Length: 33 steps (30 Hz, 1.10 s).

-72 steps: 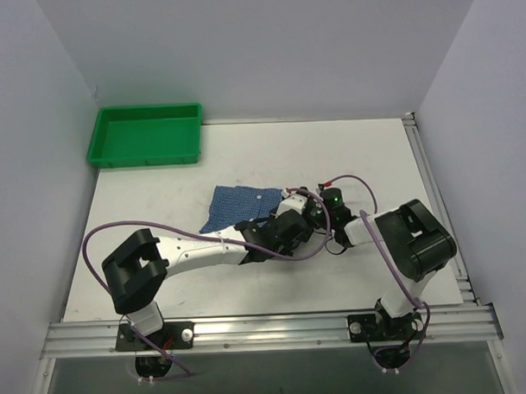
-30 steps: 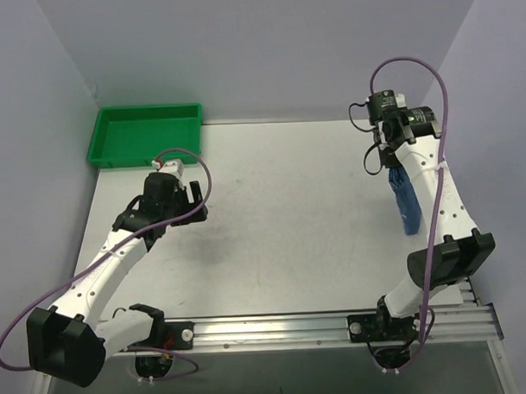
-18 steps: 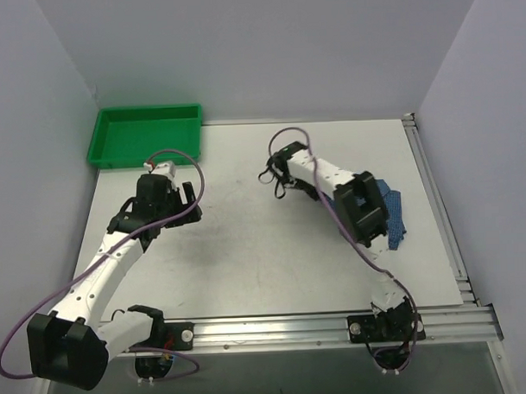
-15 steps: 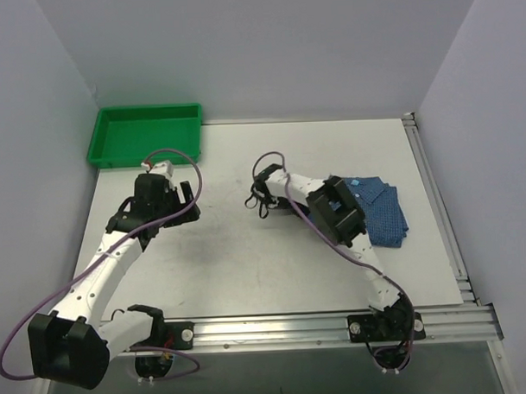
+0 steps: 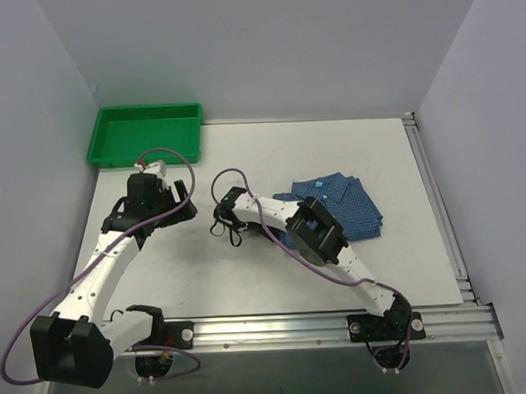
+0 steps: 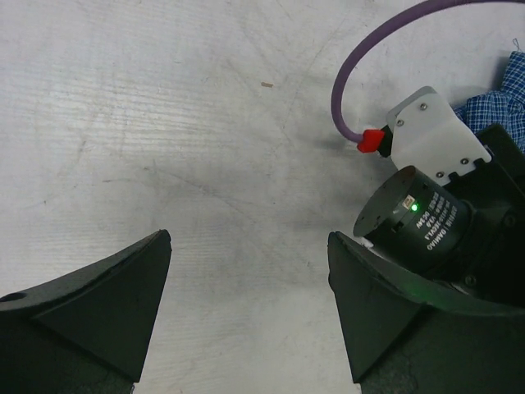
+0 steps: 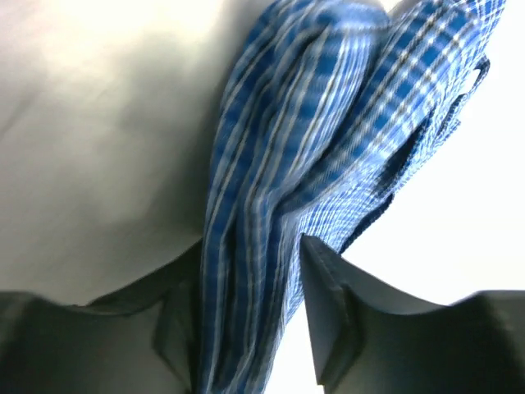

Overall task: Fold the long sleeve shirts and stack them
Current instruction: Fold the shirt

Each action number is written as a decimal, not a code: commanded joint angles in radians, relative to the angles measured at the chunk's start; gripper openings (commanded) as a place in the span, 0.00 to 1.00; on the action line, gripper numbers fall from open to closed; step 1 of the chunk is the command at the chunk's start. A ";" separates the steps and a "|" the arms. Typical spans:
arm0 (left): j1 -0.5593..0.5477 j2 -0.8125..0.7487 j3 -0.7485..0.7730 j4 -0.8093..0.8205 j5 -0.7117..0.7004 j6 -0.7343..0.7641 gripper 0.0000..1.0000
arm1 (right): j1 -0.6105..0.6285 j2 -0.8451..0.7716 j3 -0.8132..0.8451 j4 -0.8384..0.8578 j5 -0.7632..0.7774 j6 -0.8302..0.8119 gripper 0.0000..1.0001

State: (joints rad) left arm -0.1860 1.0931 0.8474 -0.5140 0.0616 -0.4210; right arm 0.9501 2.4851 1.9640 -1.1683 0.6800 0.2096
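The long sleeve shirt [image 5: 350,207] is a blue fine-checked one, lying folded on the table right of centre, collar at the far side. My right arm reaches left across it, and its gripper [image 5: 224,222] is past the shirt's left edge in the top view. In the right wrist view, bunched folds of the shirt [image 7: 271,189] hang between the parted fingers of that gripper [image 7: 250,246], with a gap beside the right finger. My left gripper [image 5: 173,209] [image 6: 246,271] is open over bare table, just left of the right wrist. A corner of the shirt [image 6: 502,98] shows there.
A green plastic tray [image 5: 144,136] stands at the far left corner. A metal rail [image 5: 431,191] runs along the table's right edge. The right arm's wrist camera [image 6: 414,217] and purple cable [image 6: 344,90] sit close to my left gripper's right finger.
The right arm has swept from the far right to the table's middle, bringing the shirt along; its jaws have parted. The left gripper has drifted slightly left, still open.
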 commanded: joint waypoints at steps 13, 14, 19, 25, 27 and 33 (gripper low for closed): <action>-0.006 -0.039 -0.021 0.095 0.144 -0.110 0.86 | -0.045 -0.699 -0.352 0.360 -0.440 0.175 0.54; -0.041 -0.020 -0.021 0.107 0.152 -0.145 0.86 | -0.065 -0.775 -0.408 0.408 -0.468 0.189 0.53; -0.214 0.122 0.036 0.208 0.138 -0.243 0.84 | -0.165 -0.916 -0.690 0.674 -0.618 0.300 0.39; -0.325 0.359 0.082 0.377 0.147 -0.366 0.76 | -0.166 -0.943 -0.979 0.944 -0.708 0.404 0.39; -0.343 0.436 0.108 0.408 0.150 -0.390 0.74 | -0.166 -0.936 -1.080 0.999 -0.709 0.453 0.39; -0.385 0.582 0.170 0.460 0.147 -0.412 0.70 | -0.163 -0.960 -1.169 1.030 -0.755 0.458 0.39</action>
State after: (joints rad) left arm -0.5579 1.6485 0.9619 -0.1566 0.1982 -0.7967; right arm 0.7845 1.5581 0.8013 -0.2012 -0.0395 0.6399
